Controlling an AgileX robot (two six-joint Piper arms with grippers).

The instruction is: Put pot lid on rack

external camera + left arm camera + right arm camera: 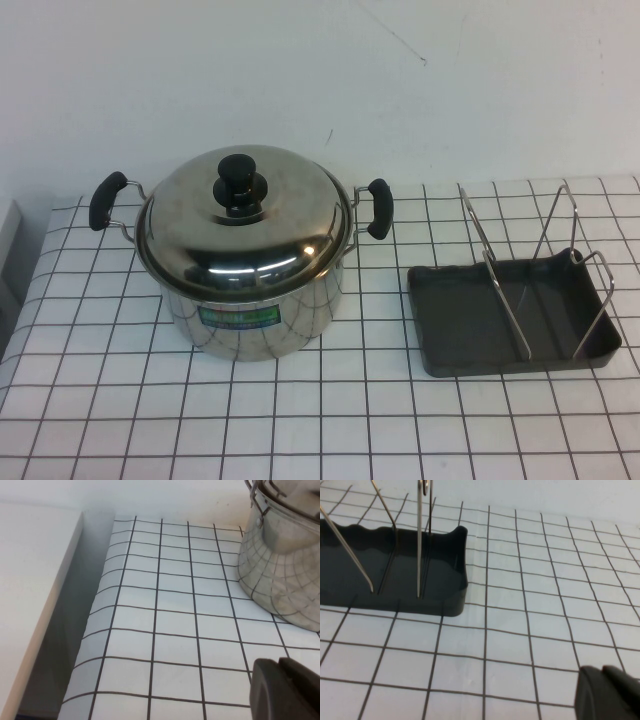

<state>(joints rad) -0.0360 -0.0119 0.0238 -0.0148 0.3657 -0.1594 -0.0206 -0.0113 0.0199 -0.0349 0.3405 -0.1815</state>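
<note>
The shiny domed pot lid with a black knob sits on the steel pot at the table's left-middle. The dark grey rack with upright silver wire dividers stands to the pot's right. Neither arm shows in the high view. In the left wrist view my left gripper is shut and empty, low over the cloth beside the pot's wall. In the right wrist view my right gripper is shut and empty, low over the cloth near the rack's corner.
A white checked cloth covers the table. The pot has two black side handles. A white wall runs behind. A pale ledge and a gap lie past the cloth's left edge.
</note>
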